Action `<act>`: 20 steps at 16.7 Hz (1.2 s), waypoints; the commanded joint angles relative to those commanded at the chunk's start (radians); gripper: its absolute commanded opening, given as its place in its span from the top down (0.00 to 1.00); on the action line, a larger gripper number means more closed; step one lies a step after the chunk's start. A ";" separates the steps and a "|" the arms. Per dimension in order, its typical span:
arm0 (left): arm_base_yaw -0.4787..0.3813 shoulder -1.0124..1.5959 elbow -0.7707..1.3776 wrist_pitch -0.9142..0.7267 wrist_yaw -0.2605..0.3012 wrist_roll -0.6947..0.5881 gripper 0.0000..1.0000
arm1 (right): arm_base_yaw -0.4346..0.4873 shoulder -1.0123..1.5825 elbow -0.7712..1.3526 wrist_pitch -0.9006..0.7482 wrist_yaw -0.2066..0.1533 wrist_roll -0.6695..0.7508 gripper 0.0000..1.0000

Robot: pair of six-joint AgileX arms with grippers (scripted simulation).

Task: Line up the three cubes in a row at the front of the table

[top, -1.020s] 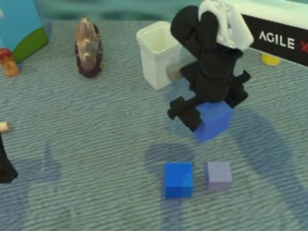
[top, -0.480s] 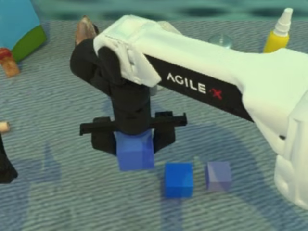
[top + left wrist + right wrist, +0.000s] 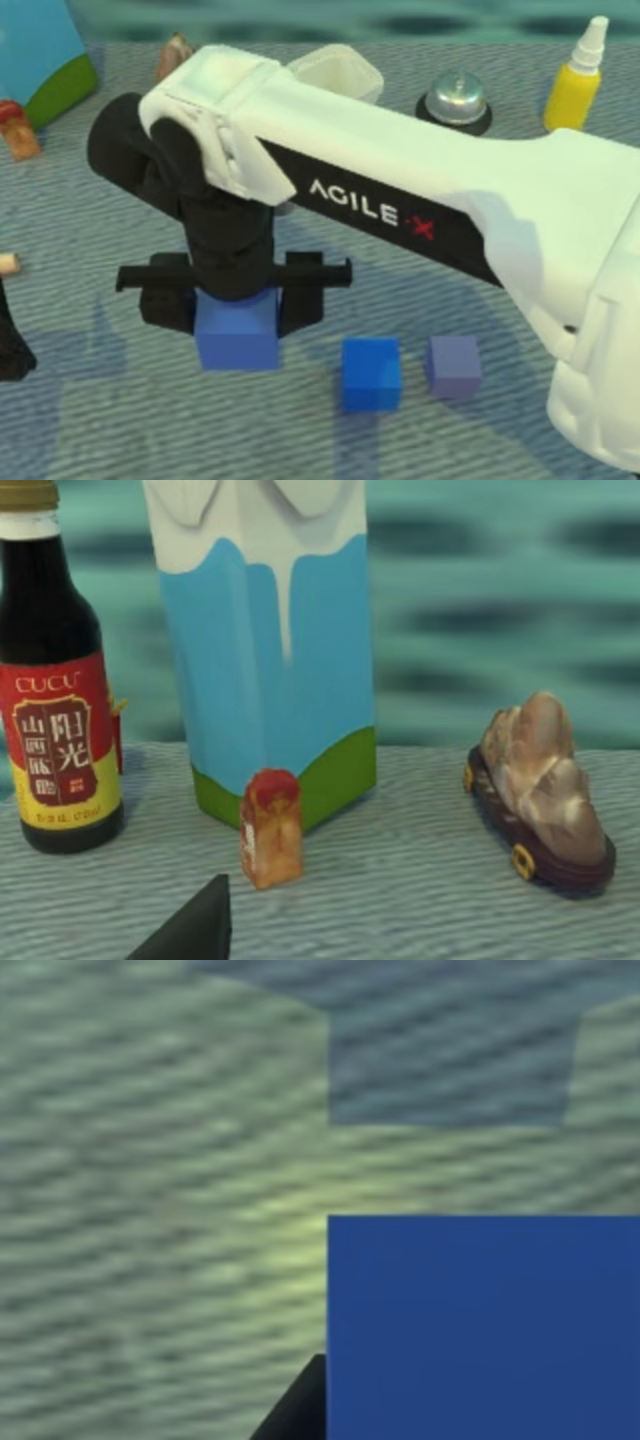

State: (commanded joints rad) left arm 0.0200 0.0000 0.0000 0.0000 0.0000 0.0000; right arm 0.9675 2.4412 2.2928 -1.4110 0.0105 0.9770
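Top view, right arm: the white AgileX arm reaches from the right edge across to left of centre, its right gripper point(image 3: 237, 305) pointing down near the front of the surface point(image 3: 120, 420).
Top view, right gripper: its two black fingers point(image 3: 168, 305) pinch the larger medium-blue cube point(image 3: 238, 335) from either side; I cannot tell whether the cube touches the fabric.
Top view, cubes: the bright blue cube point(image 3: 371, 373) lies to the right of the held one with a gap between, and the pale lavender-grey cube point(image 3: 453, 365) sits just beside it, further right; the three stand roughly in one line along the front.
Top view, left arm: only a black part shows at the left edge, near the front; the state of its gripper cannot be told.
Top view, back of the surface: a white square cup point(image 3: 340, 70) partly hidden behind the arm, a silver bell point(image 3: 456, 98), a yellow bottle point(image 3: 577, 80).
Left wrist view: a dark sauce bottle point(image 3: 55, 680), a blue-and-white carton point(image 3: 270, 640), a small red-topped stamp point(image 3: 271, 828) before it, and a rock-like ornament point(image 3: 540, 790); a black tip shows at the lower edge.
Right wrist view: the medium-blue cube point(image 3: 480, 1325) fills the near corner, with ribbed surface point(image 3: 150, 1160) behind it.
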 joint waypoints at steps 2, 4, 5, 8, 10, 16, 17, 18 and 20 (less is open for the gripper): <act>0.000 0.000 0.000 0.000 0.000 0.000 0.00 | -0.005 -0.004 -0.006 0.005 -0.001 0.000 1.00; 0.000 0.000 0.000 0.000 0.000 0.000 0.00 | -0.002 -0.001 -0.044 0.043 -0.001 -0.001 1.00; 0.000 0.000 0.000 0.000 0.000 0.000 0.00 | 0.000 0.001 -0.076 0.076 -0.001 -0.001 1.00; 0.000 0.000 0.000 0.000 0.000 0.000 0.00 | 0.002 0.011 -0.191 0.207 -0.001 0.002 1.00; 0.000 0.000 0.000 0.000 0.000 0.000 0.00 | 0.004 0.016 -0.238 0.255 0.000 0.004 1.00; 0.000 0.000 0.000 0.000 0.000 0.000 0.00 | 0.004 0.018 -0.246 0.263 0.000 0.005 0.85; 0.000 0.000 0.000 0.000 0.000 0.000 0.00 | 0.004 0.018 -0.246 0.263 0.000 0.005 0.77; 0.000 0.000 0.000 0.000 0.000 0.000 0.00 | 0.004 0.018 -0.246 0.263 0.000 0.005 0.70; 0.000 0.000 0.000 0.000 0.000 0.000 0.00 | 0.004 0.018 -0.246 0.263 0.000 0.005 0.55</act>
State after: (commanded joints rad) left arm 0.0200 0.0000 0.0000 0.0000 0.0000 0.0000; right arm 0.9718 2.4587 2.0470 -1.1477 0.0108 0.9816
